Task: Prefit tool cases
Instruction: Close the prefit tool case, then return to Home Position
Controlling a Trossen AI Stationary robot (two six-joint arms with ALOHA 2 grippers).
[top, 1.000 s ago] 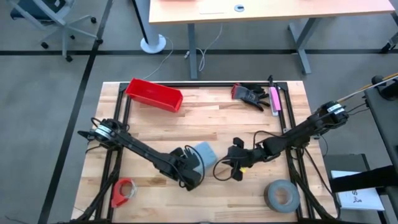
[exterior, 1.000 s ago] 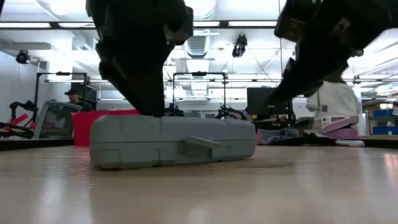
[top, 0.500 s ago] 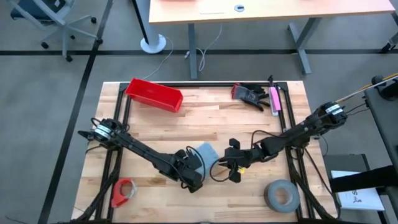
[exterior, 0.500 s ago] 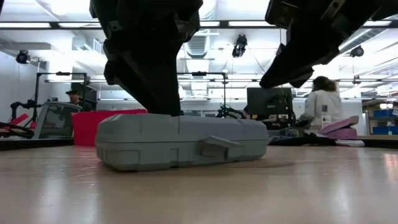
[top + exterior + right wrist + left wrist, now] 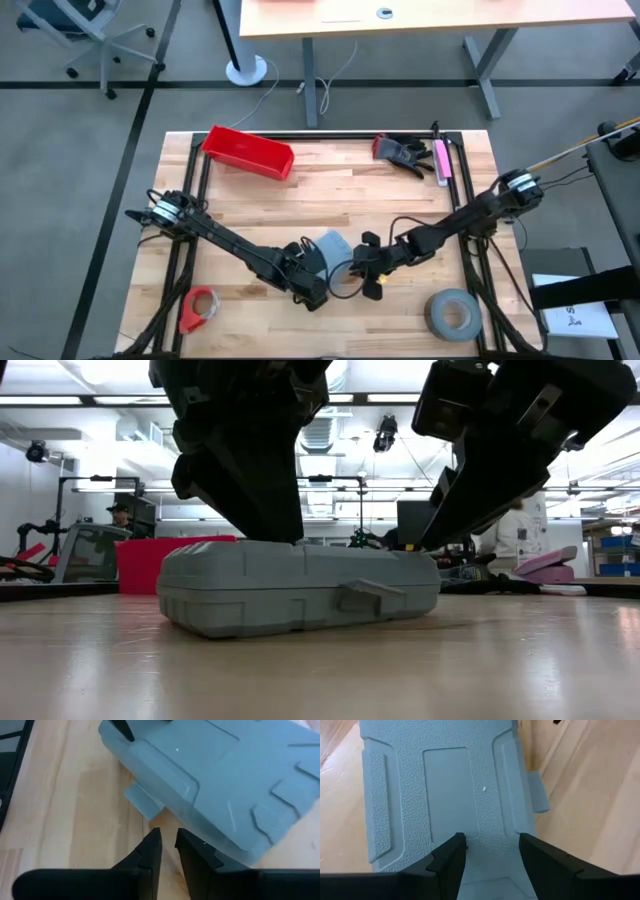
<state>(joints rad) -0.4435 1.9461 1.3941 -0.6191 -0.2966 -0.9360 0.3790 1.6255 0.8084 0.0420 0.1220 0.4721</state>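
Tabletop, closed tool case (image 5: pixel 298 588) lengthwise across

I see a light wooden plank worktop (image 5: pixel 330 195). On it lie the closed grey-blue tool case (image 5: pixel 330 243) near the middle, a red bin (image 5: pixel 248 152), black gloves (image 5: pixel 403 152), a pink tool (image 5: pixel 441 160), a grey tape roll (image 5: pixel 454 314) and a red tape roll (image 5: pixel 198 306).

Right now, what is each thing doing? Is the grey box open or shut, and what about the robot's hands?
tool case: shut, lying flat on the table, latch tab facing the low camera.
left gripper: fingers apart, resting on the case's lid.
right gripper: nearly shut, holding nothing, at the case's edge near the latch.
red bin: lying at the table's far side, untouched.
tape roll: lying flat, untouched.
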